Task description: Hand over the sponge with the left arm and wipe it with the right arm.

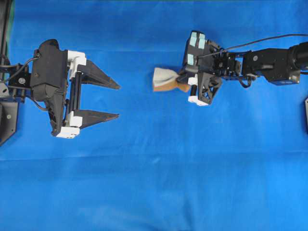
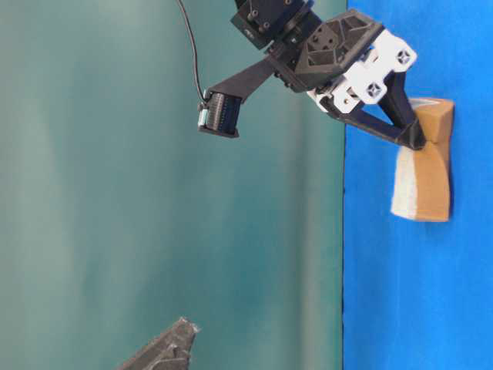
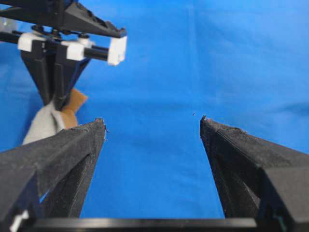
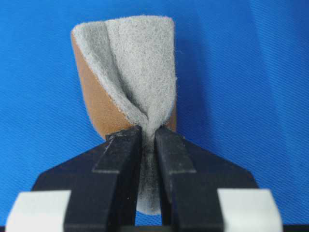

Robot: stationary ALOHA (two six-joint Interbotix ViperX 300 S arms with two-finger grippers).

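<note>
The sponge (image 1: pixel 165 79) is folded, grey felt side over orange-brown, and is pinched at one end by my right gripper (image 1: pixel 183 81), which is shut on it. The wrist view shows the sponge (image 4: pixel 130 72) squeezed between the two black fingers of the right gripper (image 4: pixel 148 133), over the blue cloth. From table level the sponge (image 2: pixel 427 166) hangs at the fingertips (image 2: pixel 416 137), close to the cloth; contact I cannot tell. My left gripper (image 1: pixel 118 101) stands open and empty, a short way left of the sponge. Its own view shows the left gripper (image 3: pixel 152 123) with the sponge (image 3: pixel 46 123) ahead on the left.
A blue cloth (image 1: pixel 159 183) covers the whole table. The left arm's black base (image 1: pixel 7 110) sits at the left edge and a dark object (image 1: pixel 306 113) at the right edge. A cable (image 1: pixel 260 42) runs along the right arm.
</note>
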